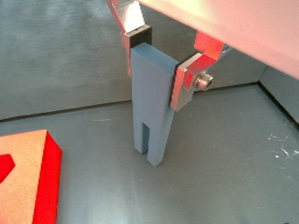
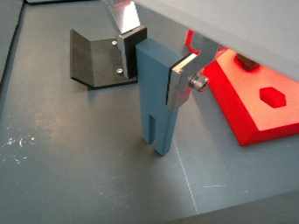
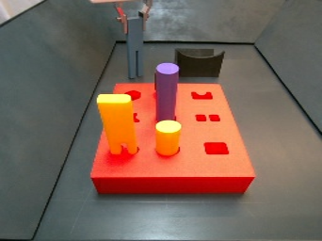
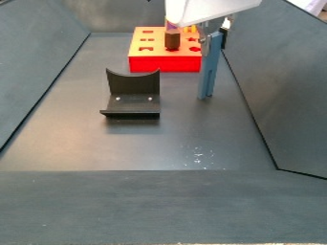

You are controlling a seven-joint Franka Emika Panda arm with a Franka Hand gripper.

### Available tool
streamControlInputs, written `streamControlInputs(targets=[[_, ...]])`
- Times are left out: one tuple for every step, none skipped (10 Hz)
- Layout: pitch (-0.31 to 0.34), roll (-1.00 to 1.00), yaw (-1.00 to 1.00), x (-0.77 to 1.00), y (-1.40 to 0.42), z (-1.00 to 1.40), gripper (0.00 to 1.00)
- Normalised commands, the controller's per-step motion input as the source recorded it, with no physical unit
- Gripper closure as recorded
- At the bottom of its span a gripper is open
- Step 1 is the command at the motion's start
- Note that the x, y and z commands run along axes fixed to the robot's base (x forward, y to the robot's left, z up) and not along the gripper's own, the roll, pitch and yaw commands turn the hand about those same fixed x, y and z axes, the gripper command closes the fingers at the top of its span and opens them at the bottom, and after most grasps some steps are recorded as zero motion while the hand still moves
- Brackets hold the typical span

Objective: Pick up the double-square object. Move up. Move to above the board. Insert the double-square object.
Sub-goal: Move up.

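Observation:
The double-square object (image 1: 152, 109) is a tall slim grey-blue block with a slot splitting its lower end. It stands upright on the grey floor beside the board (image 3: 189, 172), a flat red block with shaped holes. It also shows in the other wrist view (image 2: 156, 101) and in both side views (image 3: 134, 56) (image 4: 207, 67). My gripper (image 1: 163, 61) (image 2: 158, 63) is at the block's top, with one finger on each side. The dark pad and the silver plate (image 1: 184, 80) press against it. The gripper comes down from above in both side views (image 3: 132, 21) (image 4: 212, 29).
On the board stand a purple cylinder (image 3: 167, 83), an orange two-legged block (image 3: 116, 120) and a yellow cylinder (image 3: 168, 137). The fixture (image 3: 199, 62) (image 4: 130, 94) (image 2: 100, 59) stands on the floor near the block. Grey walls enclose the floor.

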Motion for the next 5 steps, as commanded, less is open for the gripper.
streamControlInputs(targets=[[0.0, 0.0, 0.0, 0.0, 0.0, 0.83, 1.0], [0.017, 0.0, 0.02, -0.01, 0.02, 0.8, 1.0], [0.039, 0.01, 0.02, -0.02, 0.02, 0.69, 1.0], [0.048, 0.02, 0.01, -0.01, 0.01, 0.54, 1.0], [0.061, 0.03, 0.0, 0.0, 0.01, 0.37, 1.0]])
